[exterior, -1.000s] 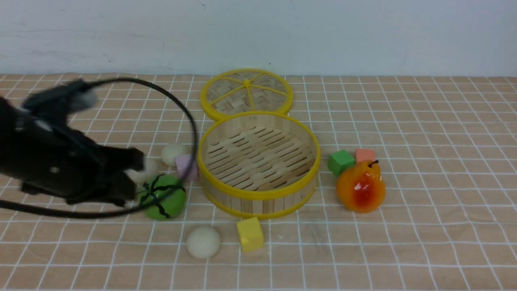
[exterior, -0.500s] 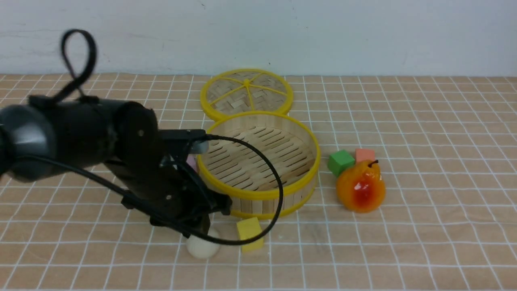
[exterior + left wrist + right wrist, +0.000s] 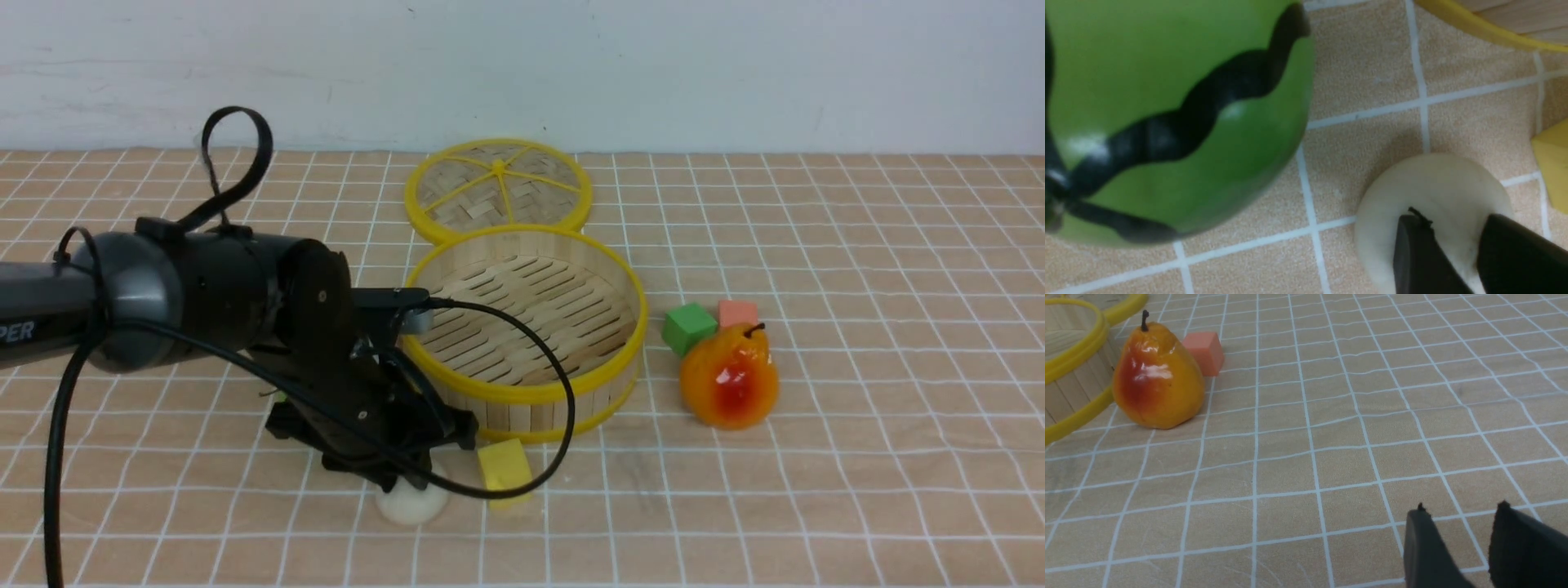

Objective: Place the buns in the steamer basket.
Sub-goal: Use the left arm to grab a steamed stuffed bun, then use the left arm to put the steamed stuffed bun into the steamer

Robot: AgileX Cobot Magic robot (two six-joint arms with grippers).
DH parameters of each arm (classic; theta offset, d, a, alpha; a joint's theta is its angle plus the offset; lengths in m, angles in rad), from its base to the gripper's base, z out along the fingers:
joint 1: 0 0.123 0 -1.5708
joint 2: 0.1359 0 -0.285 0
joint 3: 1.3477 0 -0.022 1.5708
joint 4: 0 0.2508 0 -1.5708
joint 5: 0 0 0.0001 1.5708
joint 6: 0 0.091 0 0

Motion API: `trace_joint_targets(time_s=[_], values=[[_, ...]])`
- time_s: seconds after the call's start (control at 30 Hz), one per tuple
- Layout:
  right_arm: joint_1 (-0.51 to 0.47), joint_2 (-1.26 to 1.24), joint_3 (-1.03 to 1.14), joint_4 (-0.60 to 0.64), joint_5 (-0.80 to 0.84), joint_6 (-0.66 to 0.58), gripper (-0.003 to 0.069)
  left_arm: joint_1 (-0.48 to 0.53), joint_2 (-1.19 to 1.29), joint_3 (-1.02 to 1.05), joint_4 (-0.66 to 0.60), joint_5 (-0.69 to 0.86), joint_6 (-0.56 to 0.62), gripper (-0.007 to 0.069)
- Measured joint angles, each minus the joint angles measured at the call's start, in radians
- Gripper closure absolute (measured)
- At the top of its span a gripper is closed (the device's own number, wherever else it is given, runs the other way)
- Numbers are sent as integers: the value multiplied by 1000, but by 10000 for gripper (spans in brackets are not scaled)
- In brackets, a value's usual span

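The steamer basket (image 3: 522, 390) stands mid-table with nothing in it. One off-white bun (image 3: 406, 508) lies on the cloth in front of it, left of a yellow cube (image 3: 504, 465). My left gripper (image 3: 415, 482) hangs just over this bun. In the left wrist view its jaws (image 3: 1453, 220) stand a little apart over the top of the bun (image 3: 1425, 183), which is wider than their gap. The other two buns are hidden behind my left arm. My right gripper (image 3: 1459, 510) is slightly open and empty above bare cloth, out of the front view.
The green watermelon toy (image 3: 1167, 114) sits close beside the bun, mostly hidden in the front view. The woven lid (image 3: 498, 184) lies behind the basket. A pear (image 3: 729, 376), green cube (image 3: 688, 327) and salmon cube (image 3: 737, 313) sit to the right.
My left arm has swung from the far left, past the watermelon, to the front bun and has come down over it. The objects have not moved.
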State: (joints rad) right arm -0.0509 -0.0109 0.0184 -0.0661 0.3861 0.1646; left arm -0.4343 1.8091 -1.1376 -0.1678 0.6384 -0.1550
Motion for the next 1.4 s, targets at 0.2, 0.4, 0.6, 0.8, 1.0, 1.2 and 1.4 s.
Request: trace_joint_targets(time_s=[0.2, 0.4, 0.6, 0.8, 1.0, 1.2, 1.4], values=[[0, 0, 0, 0, 0, 0, 418, 0, 0, -1, 0, 12, 0, 579], [0, 0, 0, 0, 0, 0, 418, 0, 0, -1, 0, 27, 0, 637], [0, 0, 0, 0, 0, 0, 418, 0, -29, -1, -11, 52, 0, 637], [0, 0, 0, 0, 0, 0, 418, 0, -127, -11, -6, 91, 0, 637], [0, 0, 0, 0, 0, 0, 418, 0, -152, -152, 19, 219, 0, 637], [0, 0, 0, 0, 0, 0, 418, 0, -152, -273, 20, 181, 0, 637], [0, 0, 0, 0, 0, 0, 418, 0, -75, -354, 12, 94, 2, 637]])
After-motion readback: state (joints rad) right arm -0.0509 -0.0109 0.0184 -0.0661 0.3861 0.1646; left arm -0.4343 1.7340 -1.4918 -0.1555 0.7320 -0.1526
